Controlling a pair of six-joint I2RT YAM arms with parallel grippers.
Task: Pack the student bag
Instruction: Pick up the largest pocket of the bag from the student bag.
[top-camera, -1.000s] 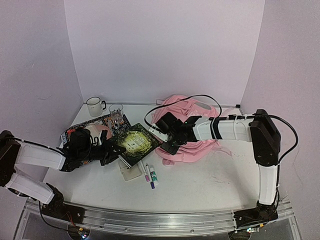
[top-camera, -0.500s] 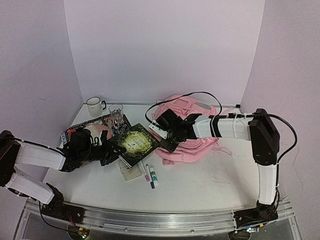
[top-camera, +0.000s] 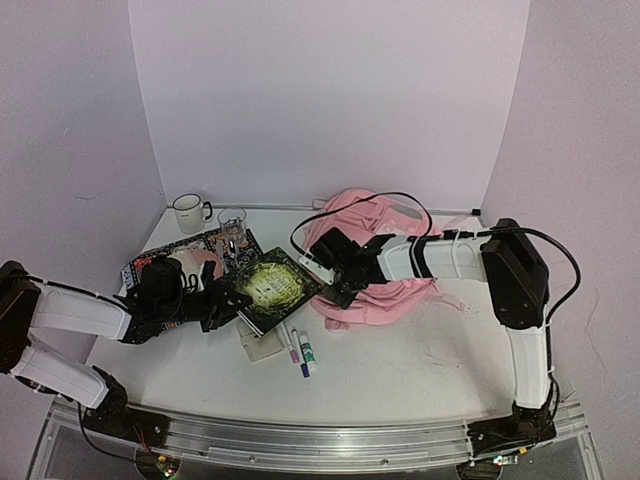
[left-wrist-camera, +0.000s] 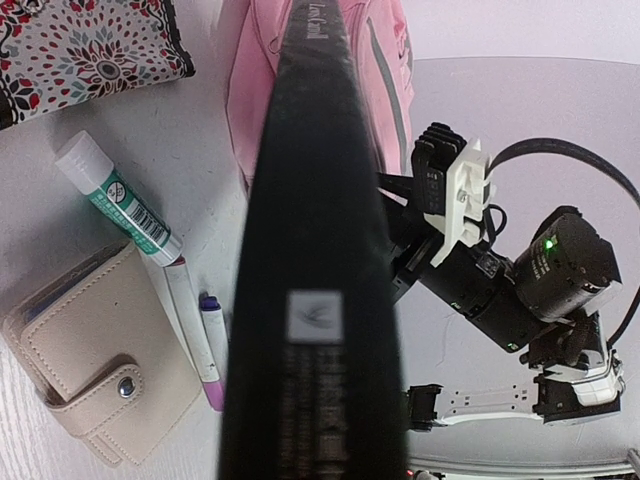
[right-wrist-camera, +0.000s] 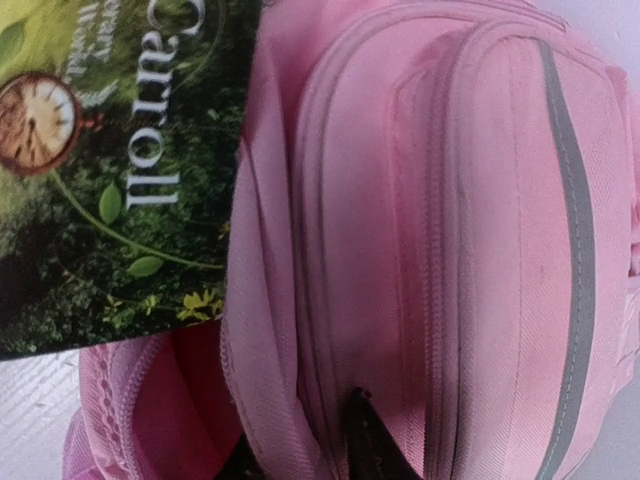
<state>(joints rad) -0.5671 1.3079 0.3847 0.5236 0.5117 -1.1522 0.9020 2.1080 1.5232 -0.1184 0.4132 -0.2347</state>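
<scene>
The student bag (top-camera: 385, 300) lies pink and crumpled at the table's middle right, and it fills the right wrist view (right-wrist-camera: 480, 200). My right gripper (top-camera: 338, 288) is at the bag's left edge, shut on a fold of its fabric by the zips. Two dark fingertips show against that fold. My left gripper (top-camera: 222, 303) is shut on a dark green book (top-camera: 268, 287). The book is tilted, with its far corner touching the bag's open side. In the left wrist view the book's black spine (left-wrist-camera: 310, 250) hides my fingers. The book's cover (right-wrist-camera: 110, 170) overlaps the bag.
A white mug (top-camera: 187, 212) and a glass (top-camera: 232, 222) stand at the back left. A patterned pouch (top-camera: 165, 255) lies behind the left arm. A beige wallet (left-wrist-camera: 95, 360), two markers (left-wrist-camera: 195, 320) and a glue stick (left-wrist-camera: 118, 200) lie under the book. A black cable (top-camera: 350, 205) arcs over the bag.
My right gripper has shifted slightly left along the bag and closed on its fabric. The left arm and the book have stayed put.
</scene>
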